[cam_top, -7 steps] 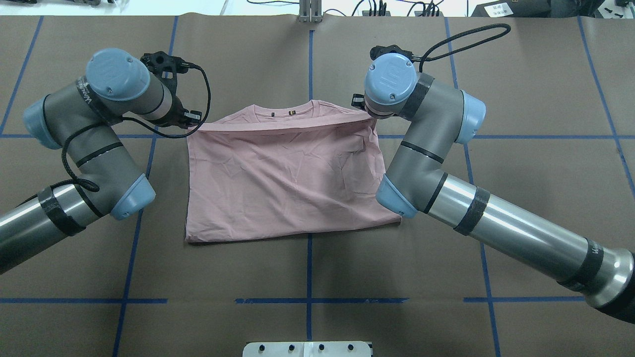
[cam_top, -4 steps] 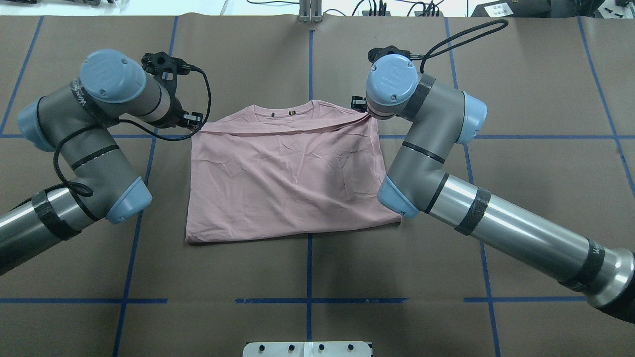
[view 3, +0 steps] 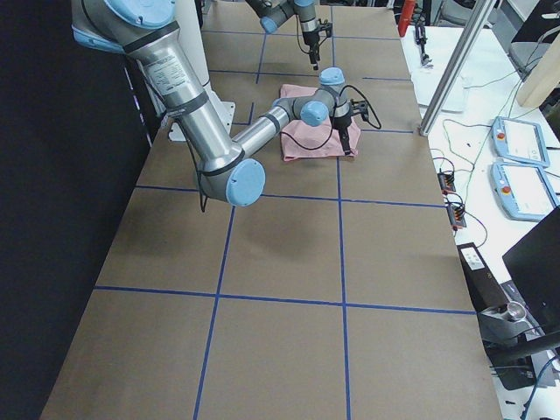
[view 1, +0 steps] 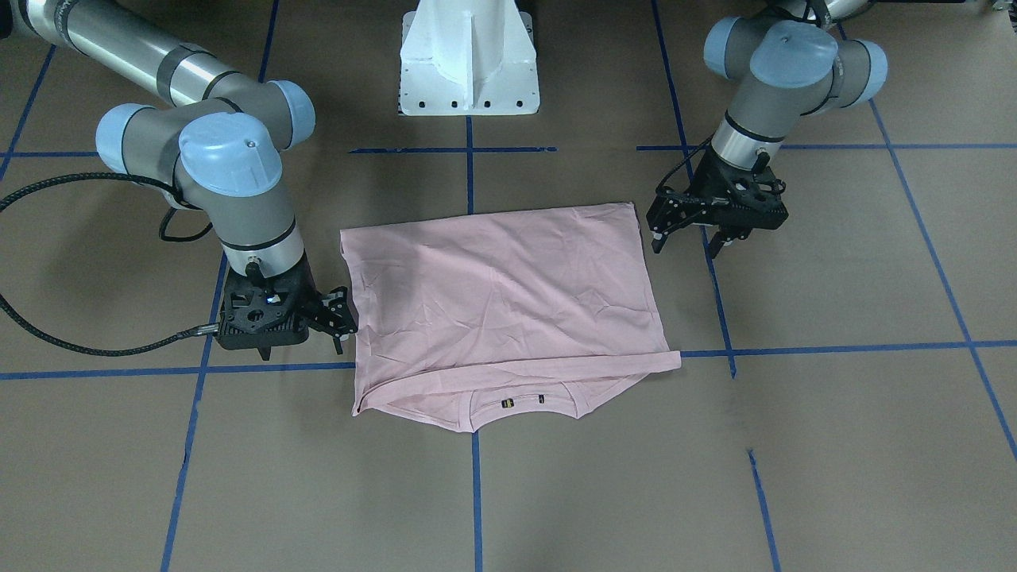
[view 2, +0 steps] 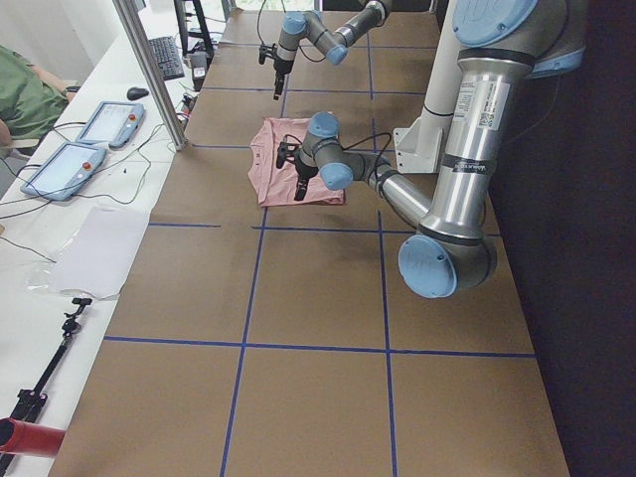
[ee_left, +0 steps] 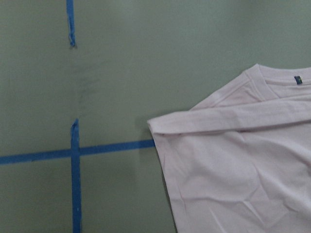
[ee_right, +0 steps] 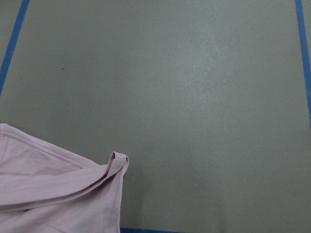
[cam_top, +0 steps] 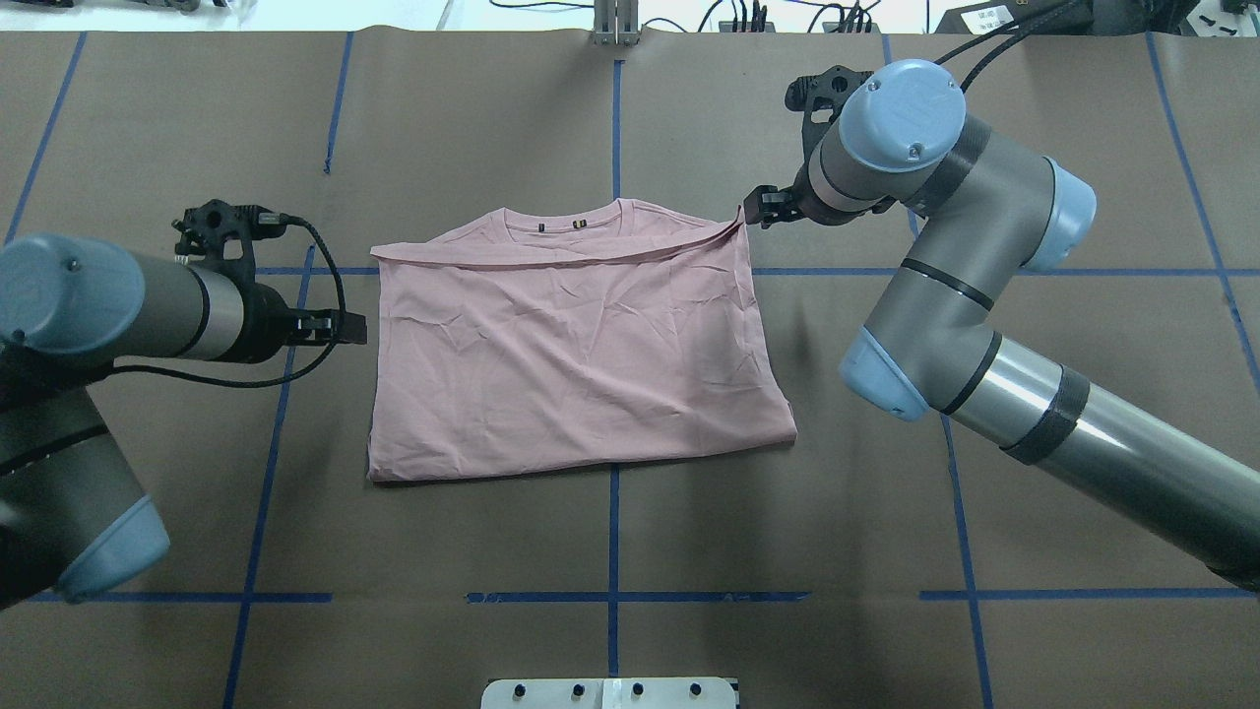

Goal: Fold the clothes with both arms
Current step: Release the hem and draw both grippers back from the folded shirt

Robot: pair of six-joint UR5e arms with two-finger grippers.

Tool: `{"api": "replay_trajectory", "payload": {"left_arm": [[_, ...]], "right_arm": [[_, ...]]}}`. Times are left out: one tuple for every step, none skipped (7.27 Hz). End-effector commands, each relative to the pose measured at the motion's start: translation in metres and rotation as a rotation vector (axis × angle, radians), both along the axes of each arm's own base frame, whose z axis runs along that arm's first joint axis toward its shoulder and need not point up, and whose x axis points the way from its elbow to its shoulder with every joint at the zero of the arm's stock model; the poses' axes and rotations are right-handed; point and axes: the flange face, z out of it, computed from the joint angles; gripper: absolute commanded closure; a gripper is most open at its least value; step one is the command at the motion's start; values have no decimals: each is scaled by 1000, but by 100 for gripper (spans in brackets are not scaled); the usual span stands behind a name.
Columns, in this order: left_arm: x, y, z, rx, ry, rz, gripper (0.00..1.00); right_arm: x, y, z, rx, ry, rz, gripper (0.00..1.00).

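Brown paper covers your table (cam_top: 787, 512), marked into squares by blue tape lines (cam_top: 612, 542), and the pale pink T-shirt (cam_top: 571, 364) lies flat at its middle, across a tape cross. You see it folded once. The lower part is laid up over the body so that plain pink faces up, and its turned-over edge stops just short of the ribbed collar (cam_top: 566, 217). That collar shows on the side away from the robot, with a small dark label inside. Your left gripper (cam_top: 360, 329) hangs just beside the shirt's left edge, apart from the cloth, its fingers spread with nothing between them. Your right gripper (cam_top: 755, 210) is at the far right corner of the fold, fingers likewise parted and empty. You cannot tell whether a fingertip touches the cloth, but the right wrist view shows that corner lying loose on the paper. On the robot's side of the shirt, well apart from it, stands the white pedestal block (view 1: 469, 63).
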Motion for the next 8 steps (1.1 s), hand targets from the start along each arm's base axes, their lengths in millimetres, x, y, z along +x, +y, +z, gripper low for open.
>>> {"api": "replay_trajectory", "payload": {"left_arm": [[39,51,10,-100,73,-58,37],[49,63,13,-106,67,-40,37],[60,73,17,-114,33,-29,37],[68,82,17,-120,20,-8,39],[72,88,18,-119,17,3,45],[75,92,18,-119,17,13,55],[79,97,19,-119,15,25,59],[80,98,18,-117,15,24,76]], "right_arm": [[5,0,1,3,-1,1,0],[5,1,3,3,1,2,0],[5,1,3,2,0,4,0],[5,1,4,1,2,4,0],[6,1,5,-1,2,2,0],[6,1,7,-3,4,4,0],[5,1,7,-3,4,2,0],[6,1,8,-4,5,4,0]]}}
